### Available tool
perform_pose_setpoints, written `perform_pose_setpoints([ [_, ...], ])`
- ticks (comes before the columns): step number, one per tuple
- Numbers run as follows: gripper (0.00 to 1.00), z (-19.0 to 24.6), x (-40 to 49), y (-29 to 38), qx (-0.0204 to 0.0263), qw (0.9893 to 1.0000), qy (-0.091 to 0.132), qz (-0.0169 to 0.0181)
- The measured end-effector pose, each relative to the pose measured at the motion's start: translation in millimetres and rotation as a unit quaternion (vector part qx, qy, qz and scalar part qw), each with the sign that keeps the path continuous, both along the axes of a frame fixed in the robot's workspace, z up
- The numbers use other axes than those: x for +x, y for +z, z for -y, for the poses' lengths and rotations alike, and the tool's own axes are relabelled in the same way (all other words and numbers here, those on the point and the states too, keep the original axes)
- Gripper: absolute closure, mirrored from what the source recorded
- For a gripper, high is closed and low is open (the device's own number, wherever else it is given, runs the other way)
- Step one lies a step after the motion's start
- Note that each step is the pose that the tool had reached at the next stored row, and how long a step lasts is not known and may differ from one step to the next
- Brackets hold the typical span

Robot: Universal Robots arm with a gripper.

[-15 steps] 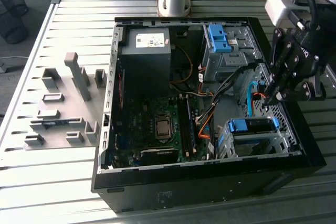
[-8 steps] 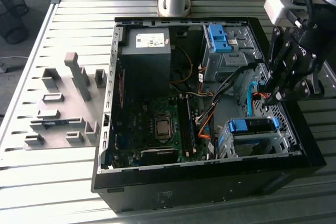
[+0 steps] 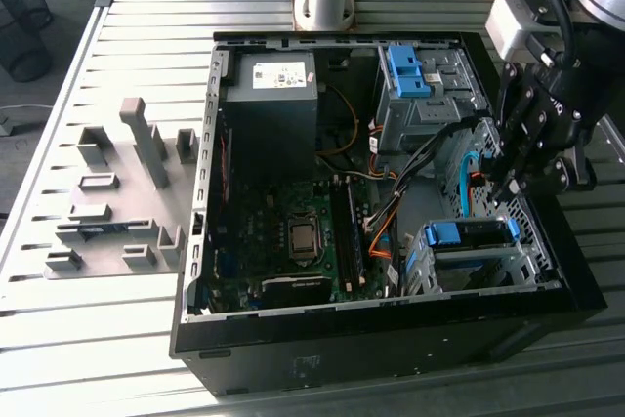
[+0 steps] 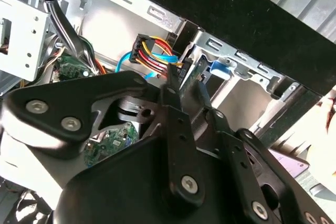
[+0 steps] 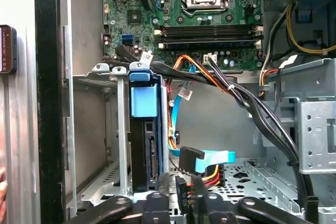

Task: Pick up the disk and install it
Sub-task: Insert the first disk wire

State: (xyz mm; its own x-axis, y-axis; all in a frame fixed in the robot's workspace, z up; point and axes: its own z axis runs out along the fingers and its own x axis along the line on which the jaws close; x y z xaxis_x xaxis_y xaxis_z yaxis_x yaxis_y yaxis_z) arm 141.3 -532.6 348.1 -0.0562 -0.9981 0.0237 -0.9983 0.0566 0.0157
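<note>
Closed on a black power connector [image 5: 182, 188], the gripper [image 5: 191, 203] sits just beside the hard drive [image 5: 143, 145] seated in its drive cage [image 5: 100, 129].

The disk [image 5: 144, 150] sits already seated in its metal drive cage, standing on edge with its dark connector end facing the gripper [image 5: 181, 203]; a blue plastic rail tab [image 5: 143, 100] caps the end farther from the fingers; it lies just beside and slightly ahead of the gripper; in the exterior view the disk [image 3: 467, 234] lies below and to the left of the tool.
</note>
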Motion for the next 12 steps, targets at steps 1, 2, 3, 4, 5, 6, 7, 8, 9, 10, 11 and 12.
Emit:
perform_pose_setpoints([
  [1,0.71,0.0,0.0,-1.1,0.0,1.0,0.0,0.0],
  [2,0.77,0.0,0.0,-2.2,0.0001,1.0,0.0,0.0],
  [3,0.77,0.0,0.0,-2.9,0.0001,1.0,0.0,0.0],
  [4,0.83,0.0,0.0,-3.2,0.0001,1.0,0.0,0.0001],
  [5,0.83,0.1,-0.4,-3.3,0.0004,1.0,0.0,0.0001],
  [6,0.84,0.3,-1.4,-3.4,0.0007,1.0,0.001,0.0001],
  [7,0.84,0.9,-3.1,-3.5,0.0011,1.0,0.001,0.0003],
  [8,0.84,1.6,-5.0,-3.6,0.0011,1.0,0.002,0.0004],
  [9,0.84,2.3,-6.3,-3.6,0.0012,1.0,0.003,0.0008],
  [10,0.84,3.0,-7.2,-3.6,0.0012,1.0,0.003,0.0018],
  [11,0.84,3.5,-7.7,-3.5,0.0012,1.0,0.004,0.0037],
  [12,0.84,3.8,-8.1,-3.6,0.0012,1.0,0.005,0.0064],
])
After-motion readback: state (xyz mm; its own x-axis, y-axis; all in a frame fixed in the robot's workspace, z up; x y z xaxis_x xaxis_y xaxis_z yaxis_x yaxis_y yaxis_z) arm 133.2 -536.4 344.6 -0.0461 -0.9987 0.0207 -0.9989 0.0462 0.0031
